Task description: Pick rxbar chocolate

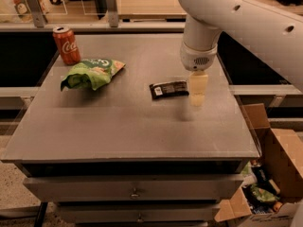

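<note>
The rxbar chocolate [168, 89] is a flat black bar with a small white label patch. It lies on the grey tabletop [132, 126], right of centre. My gripper [197, 99] hangs from the white arm just to the right of the bar's right end, a little above the table. It holds nothing that I can see.
A green snack bag [91, 73] lies at the left of the table. A red soda can [66, 45] stands at the back left corner. An open cardboard box [267, 174] with items sits on the floor at the right. Drawers are below the tabletop.
</note>
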Robot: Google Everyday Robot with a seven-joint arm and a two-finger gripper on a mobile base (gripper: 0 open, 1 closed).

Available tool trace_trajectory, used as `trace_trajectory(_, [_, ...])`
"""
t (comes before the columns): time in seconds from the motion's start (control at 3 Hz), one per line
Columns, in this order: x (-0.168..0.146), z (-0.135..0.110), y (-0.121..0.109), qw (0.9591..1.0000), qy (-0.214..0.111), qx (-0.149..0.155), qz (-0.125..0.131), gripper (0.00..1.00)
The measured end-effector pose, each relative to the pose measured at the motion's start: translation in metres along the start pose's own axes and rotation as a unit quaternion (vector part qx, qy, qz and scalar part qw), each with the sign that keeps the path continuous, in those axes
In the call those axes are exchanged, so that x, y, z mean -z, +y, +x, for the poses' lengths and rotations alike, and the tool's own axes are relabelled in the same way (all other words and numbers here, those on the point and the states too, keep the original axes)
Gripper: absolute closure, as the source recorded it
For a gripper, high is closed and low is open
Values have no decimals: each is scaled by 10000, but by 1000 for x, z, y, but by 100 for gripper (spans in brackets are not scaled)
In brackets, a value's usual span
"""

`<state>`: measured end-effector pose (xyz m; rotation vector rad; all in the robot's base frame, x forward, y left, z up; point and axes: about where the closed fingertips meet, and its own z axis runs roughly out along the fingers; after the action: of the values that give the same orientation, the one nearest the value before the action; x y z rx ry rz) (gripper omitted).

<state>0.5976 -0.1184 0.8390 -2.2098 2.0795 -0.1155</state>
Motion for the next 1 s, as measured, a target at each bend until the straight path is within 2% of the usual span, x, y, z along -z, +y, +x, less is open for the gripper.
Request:
trace_trajectory(0.33, [-6,-7,2,9995,-258,26,-197,0])
trace_trajectory(0.67, [-14,-14,5,9986,-365,50,-385,17])
trace_trajectory(1.0, [-18,-18,7,9978,-414,89,-501,23])
